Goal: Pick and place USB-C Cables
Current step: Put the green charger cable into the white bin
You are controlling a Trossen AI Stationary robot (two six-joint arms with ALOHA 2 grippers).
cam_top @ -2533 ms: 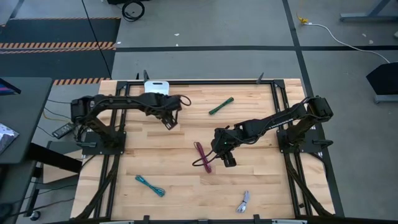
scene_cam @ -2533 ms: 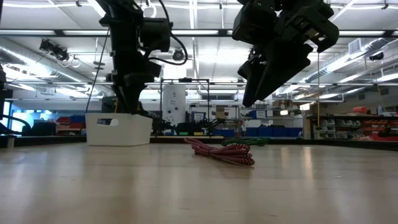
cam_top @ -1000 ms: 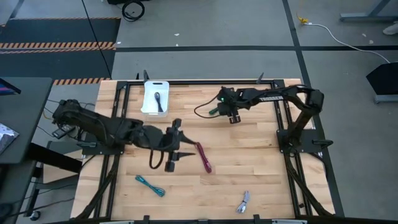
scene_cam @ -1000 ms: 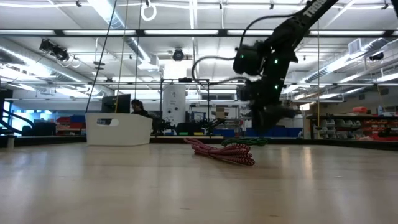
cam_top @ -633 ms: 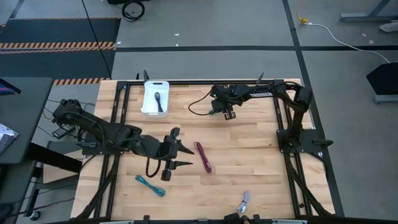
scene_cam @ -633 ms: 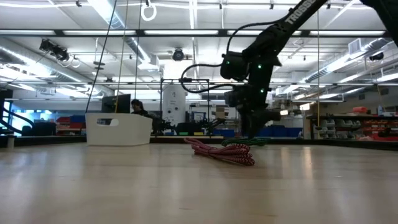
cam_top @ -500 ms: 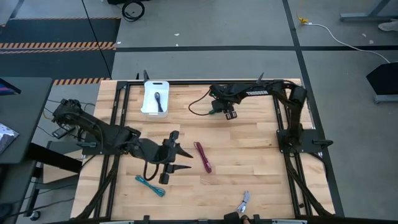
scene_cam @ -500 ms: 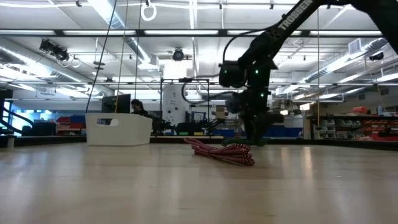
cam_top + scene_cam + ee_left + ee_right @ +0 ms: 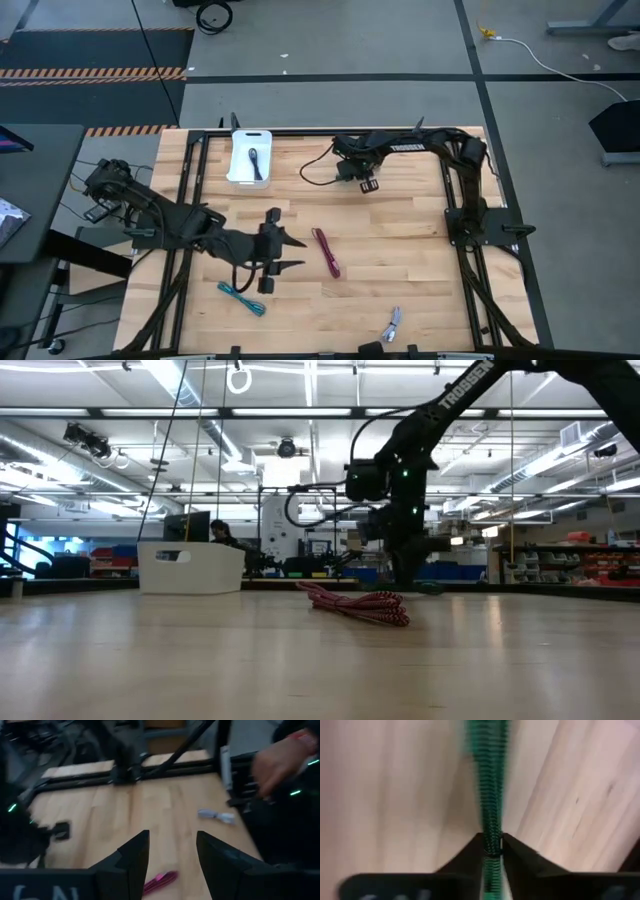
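Right pincer [image 9: 491,851] clamped on the dark green cable [image 9: 489,780] — fingers pressed together on a thin braided strand, which runs on out ahead of the tips over the wood; the hold takes only a narrow part of the bundle. Risk, as I judge it: so slim a bite could let the cable slide out on the way to the white bin [image 9: 250,158], or the free length could trail and catch on the bin's rim, leaving it draped over the edge. From above, the right pincer [image 9: 366,180] sits near the far edge of the desk [image 9: 400,230], just right of the bin, which already holds one dark cable [image 9: 255,160]. Left pincer [image 9: 270,258] — fingers well apart, holding nothing — hovers left of centre, between the magenta cable [image 9: 327,251] at mid-desk and the teal cable [image 9: 241,297] nearer the front edge; a swing either way would pass well above them. Pale lilac-grey cable [image 9: 391,322] lies by the front edge, right of centre. A person's hand [image 9: 272,762] shows beyond the desk's edge in the left wrist view.
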